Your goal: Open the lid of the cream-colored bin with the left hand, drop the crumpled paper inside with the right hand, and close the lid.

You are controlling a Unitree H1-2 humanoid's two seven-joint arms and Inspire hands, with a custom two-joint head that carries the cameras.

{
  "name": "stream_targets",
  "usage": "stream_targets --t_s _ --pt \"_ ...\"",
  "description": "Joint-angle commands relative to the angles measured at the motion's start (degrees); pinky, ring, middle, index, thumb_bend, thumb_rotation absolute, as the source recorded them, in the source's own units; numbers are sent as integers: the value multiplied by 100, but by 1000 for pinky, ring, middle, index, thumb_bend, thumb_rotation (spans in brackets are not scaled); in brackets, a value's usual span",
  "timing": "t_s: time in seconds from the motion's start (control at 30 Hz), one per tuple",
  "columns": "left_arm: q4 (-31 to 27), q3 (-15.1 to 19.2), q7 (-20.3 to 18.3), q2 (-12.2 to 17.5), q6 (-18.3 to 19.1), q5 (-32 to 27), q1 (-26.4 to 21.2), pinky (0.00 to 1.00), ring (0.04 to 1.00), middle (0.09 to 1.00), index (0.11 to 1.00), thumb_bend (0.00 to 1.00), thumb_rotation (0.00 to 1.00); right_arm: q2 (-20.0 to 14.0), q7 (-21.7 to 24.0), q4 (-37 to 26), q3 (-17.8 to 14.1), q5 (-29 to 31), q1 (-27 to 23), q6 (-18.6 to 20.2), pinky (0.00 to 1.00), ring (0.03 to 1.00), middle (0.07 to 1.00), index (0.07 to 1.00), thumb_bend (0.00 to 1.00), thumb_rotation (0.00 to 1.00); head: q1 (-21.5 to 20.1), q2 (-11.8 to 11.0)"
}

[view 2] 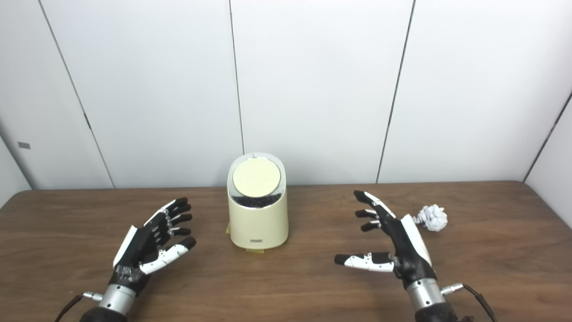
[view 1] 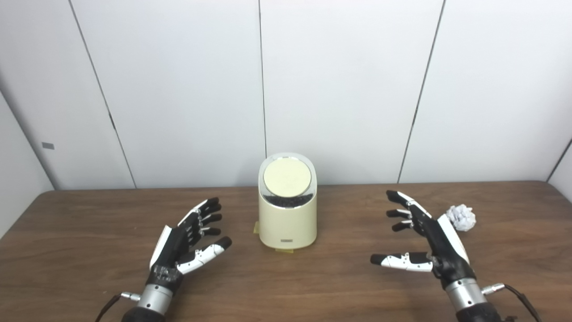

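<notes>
Cream-colored bin (view 1: 287,214), front label (view 1: 287,241) unreadable; left robot hand (view 1: 187,243) and right robot hand (view 1: 424,241) splayed, empty.

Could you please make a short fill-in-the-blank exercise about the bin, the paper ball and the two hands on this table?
1. The lid of the cream-colored bin is ____.
2. The crumpled paper lies on the table, just beyond the ____ hand.
3. The left hand and the right hand each hold ____, fingers spread.
4. The bin stands ____ the two hands.

Missing words: closed; right; nothing; between
</notes>
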Motion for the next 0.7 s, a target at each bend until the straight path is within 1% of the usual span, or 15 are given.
stream_targets --t_s 0.0,0.17,0.43,0.5,0.6,0.67 --pt "-18 26 25 49 -220 -35 -156 720 834 870 905 797 336 -78 -68 -159 -44 63 -192 -211 613 760 872 856 803 180 -5 6" --pt "-41 24 27 45 -204 -38 -155 712 830 868 903 785 323 -62 -76 -186 -57 63 -188 -157 613 758 870 855 808 166 -5 6" --pt "-55 13 51 50 -210 22 -172 717 825 865 901 784 327 -94 -72 -125 -42 59 -201 -275 606 759 872 856 794 163 2 0" --pt "-103 11 89 47 -194 79 -185 729 825 866 901 788 343 -97 -75 -109 -42 49 -205 -282 606 758 870 856 797 174 7 -1" --pt "-344 8 214 9 -64 230 -231 770 827 864 899 789 357 -98 -68 -97 -45 63 -210 -277 603 757 869 855 800 178 9 -7" --pt "-572 9 302 -42 94 316 -279 761 825 859 893 789 331 -99 -75 -87 -45 56 -217 -290 603 757 871 853 798 166 13 -5"
